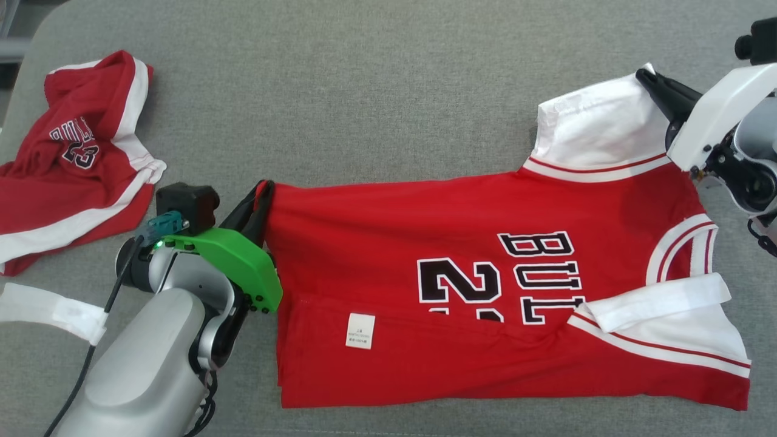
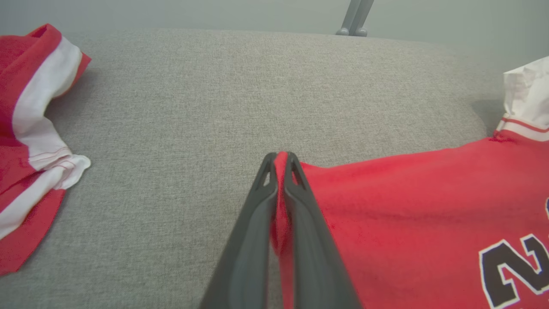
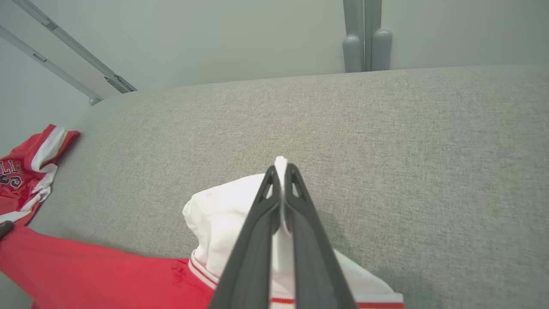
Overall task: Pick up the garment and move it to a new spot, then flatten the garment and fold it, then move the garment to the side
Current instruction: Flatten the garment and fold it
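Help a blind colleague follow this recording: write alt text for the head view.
A red basketball jersey with white sleeves lies spread on a grey fabric surface, the left gripper shut on its edge and the right gripper on a white sleeve. A crumpled red-and-white garment lies far left.

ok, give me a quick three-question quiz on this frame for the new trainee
1. True or false: the left tool is shut on the red edge of the shirt.
2. Which part does the right tool pinch? A) white sleeve B) printed number C) nothing
3. Fill in: in the head view, the crumpled shorts lie to the ____ of the shirt.
Key: 1 true; 2 A; 3 left.
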{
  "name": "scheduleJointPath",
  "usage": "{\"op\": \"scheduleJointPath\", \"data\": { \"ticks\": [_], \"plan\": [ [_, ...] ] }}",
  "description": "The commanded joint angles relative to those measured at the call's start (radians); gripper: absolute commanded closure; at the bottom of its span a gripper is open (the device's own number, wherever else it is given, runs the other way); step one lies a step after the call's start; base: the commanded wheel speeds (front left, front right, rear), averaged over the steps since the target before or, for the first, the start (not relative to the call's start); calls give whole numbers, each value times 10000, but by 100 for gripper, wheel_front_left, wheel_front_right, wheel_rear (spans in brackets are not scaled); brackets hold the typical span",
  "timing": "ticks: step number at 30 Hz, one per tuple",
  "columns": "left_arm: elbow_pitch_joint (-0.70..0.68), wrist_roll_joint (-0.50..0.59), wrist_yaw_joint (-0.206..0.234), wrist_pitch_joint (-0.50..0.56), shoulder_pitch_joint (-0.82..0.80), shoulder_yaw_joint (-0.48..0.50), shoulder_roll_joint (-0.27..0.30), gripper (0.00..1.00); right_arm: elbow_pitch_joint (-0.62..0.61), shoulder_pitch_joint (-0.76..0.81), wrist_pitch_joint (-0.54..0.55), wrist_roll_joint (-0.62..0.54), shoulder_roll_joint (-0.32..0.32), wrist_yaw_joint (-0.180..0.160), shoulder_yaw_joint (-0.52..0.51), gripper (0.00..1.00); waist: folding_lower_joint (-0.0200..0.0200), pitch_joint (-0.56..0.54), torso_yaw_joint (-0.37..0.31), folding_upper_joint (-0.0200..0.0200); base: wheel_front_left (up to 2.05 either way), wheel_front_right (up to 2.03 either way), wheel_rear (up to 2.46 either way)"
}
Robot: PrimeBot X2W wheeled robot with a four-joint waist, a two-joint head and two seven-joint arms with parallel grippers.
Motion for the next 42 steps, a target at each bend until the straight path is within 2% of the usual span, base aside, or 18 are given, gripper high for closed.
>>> {"op": "scheduleJointPath", "data": {
  "ticks": [1, 7, 11, 15, 24, 34, 42],
  "plan": [
    [-7, -104, 59, 28, 213, 34, 159, 100, -107, 273, -83, 109, -114, 2, 81, 100, 0, -528, -295, 0, 0, 0, 0],
    [-126, -169, 23, 69, 614, 8, 459, 100, -596, 736, -328, 289, -283, 2, 364, 100, 0, -1048, -541, 0, 0, 0, 0],
    [-202, -153, -152, -62, 810, -44, 646, 100, -843, 1032, -666, 363, -323, 1, 559, 100, 0, -1305, -798, 0, 0, 0, 0],
    [-73, -343, -262, 75, 874, -54, 654, 100, -1080, 1174, -886, 444, -247, 2, 715, 100, 0, -1399, -1065, 0, 0, 0, 0],
    [-432, -934, -43, 1253, 810, 31, 821, 100, -1509, 1414, -1401, 438, -195, 2, 1189, 100, 0, -1694, -1418, 0, 0, 0, 0],
    [-1445, -1524, -322, 1822, 1203, 161, 1259, 100, -1948, 1740, -2116, 572, -320, 1, 1493, 100, 0, -2051, -1623, 0, 0, 0, 0],
    [-2038, -1954, 249, 3094, 1714, 21, 1748, 100, -2232, 2033, -2196, 675, -526, 2, 1779, 100, 0, -2251, -1746, 0, 0, 0, 0]
  ]
}}
